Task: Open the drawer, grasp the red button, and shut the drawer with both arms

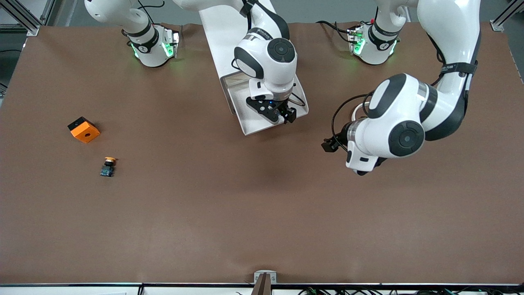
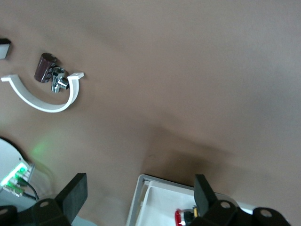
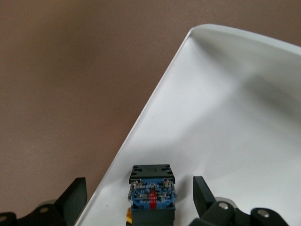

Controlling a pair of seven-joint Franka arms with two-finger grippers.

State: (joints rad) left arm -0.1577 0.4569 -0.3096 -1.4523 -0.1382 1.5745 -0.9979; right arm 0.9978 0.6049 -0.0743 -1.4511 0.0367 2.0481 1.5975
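Counter: brown matte counter (image 1: 262,205); both arm bases at its edge farthest from the front cam, green lights on each.
Drawer: white plastic drawer (image 1: 250,123), standing open, mid-counter between the two bases, mouth facing up.
Task item: small pushbutton w/ red cap, black neck, bluish-grey base (image 3: 151,193). It lies inside the drawer, close to one side wall. Right wrist view shows the base end w/ metal contacts and a red stripe; left wrist view shows the red cap in a drawer corner.
Right tool: black two-finger tool (image 1: 286,116) of the right arm, hanging over the open drawer. Fingers spread wide w/ the pushbutton between them in the wrist view. Not touching it, nothing pinched.
Left tool: black two-finger tool (image 2: 138,188) of the left arm, over the counter just beside the drawer, toward the left arm's end. Fingers spread wide, nothing held.
Writing: white lettering on a black band of the right arm, not legible. No other readable label.
Orange cube: orange block w/ round hole and black side (image 1: 84,129), toward the right arm's end, well apart from the drawer.
Other button: pushbutton w/ yellow-orange cap (image 1: 108,166), near the cube, nearer the front cam than it.
Curved piece: white half-ring strip (image 2: 47,101) flat on the counter, seen in left wrist view and partly in front view.
Small part: maroon and shiny metal bit (image 2: 49,74), inside the half-ring's curve, touching one end.
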